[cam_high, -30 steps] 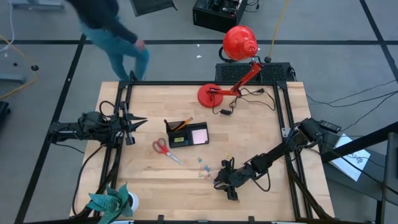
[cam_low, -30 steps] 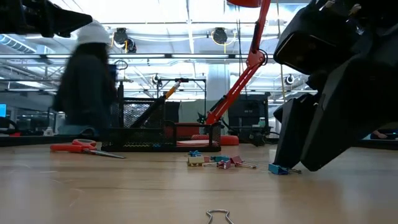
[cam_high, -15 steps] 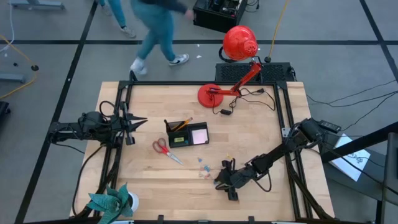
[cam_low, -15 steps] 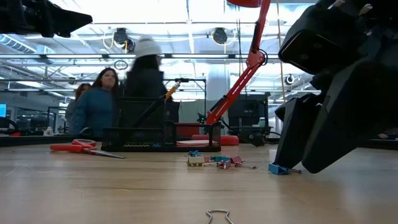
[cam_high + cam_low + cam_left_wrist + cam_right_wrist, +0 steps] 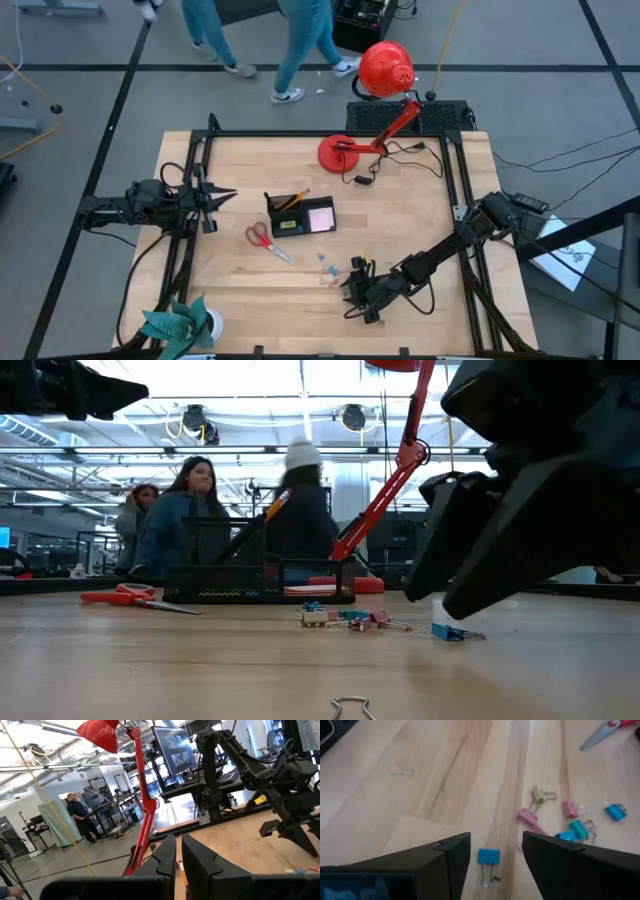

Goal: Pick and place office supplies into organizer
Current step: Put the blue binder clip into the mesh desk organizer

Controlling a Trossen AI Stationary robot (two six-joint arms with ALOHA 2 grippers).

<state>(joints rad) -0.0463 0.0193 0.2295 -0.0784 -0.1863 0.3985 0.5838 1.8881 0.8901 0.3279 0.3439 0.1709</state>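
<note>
The right gripper [image 5: 352,293] has shifted left, jaws open astride a blue clip [image 5: 489,857] on the pale wood table [image 5: 420,210]. Left gripper [image 5: 208,205] nearly shut, empty. Mesh organizer [image 5: 299,215] sits mid-table.

Red desk lamp [image 5: 372,115] at table's [image 5: 420,215] far edge, right of centre: round base [image 5: 336,153] on the wood, arm slanting up to the shade [image 5: 386,68], which hangs out past the edge. Thin black cord w/ small block [image 5: 362,180] trails from base toward table centre. Teal leafy plant in white pot [image 5: 183,325] at near-left corner. Beyond far edge, on grey floor: three people walking [image 5: 300,45], legs only in high view; black equipment box [image 5: 350,15] by them. Low view: three people [image 5: 190,510] in the room behind, ceiling lights overhead. White paper [image 5: 560,255] on floor off right edge.
</note>
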